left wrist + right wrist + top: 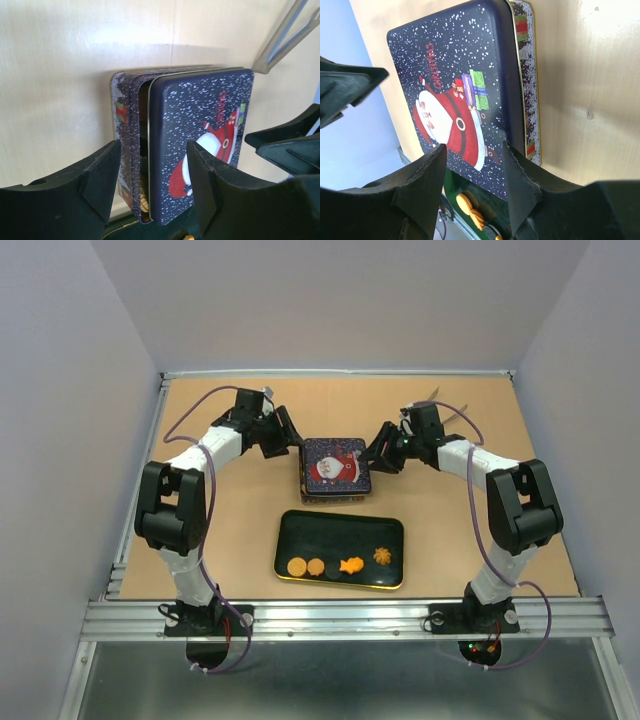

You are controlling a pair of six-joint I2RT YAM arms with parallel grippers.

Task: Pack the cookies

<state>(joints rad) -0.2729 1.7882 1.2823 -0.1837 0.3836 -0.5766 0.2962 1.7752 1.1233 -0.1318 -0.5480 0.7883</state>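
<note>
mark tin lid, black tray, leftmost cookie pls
tin lid (336,466), top external view, on the Santa picture.
black tray (330,533), top external view, bare floor.
leftmost cookie (296,567), top external view, its centre.

Left arm (200,455) and right arm (480,465) extend forward, wrists turned inward, facing each other. Left gripper (288,443): jaws spread apart. Right gripper (377,457): jaws spread apart.

Lab test cell, not a home or shop. You see plain grey partition walls (340,300) closing off the top, left and right of the frame around a bare brown desk (245,530). Along the bottom edge an aluminium extrusion rail (340,618) carries the left arm's base (205,618) and right arm's base (470,618).
</note>
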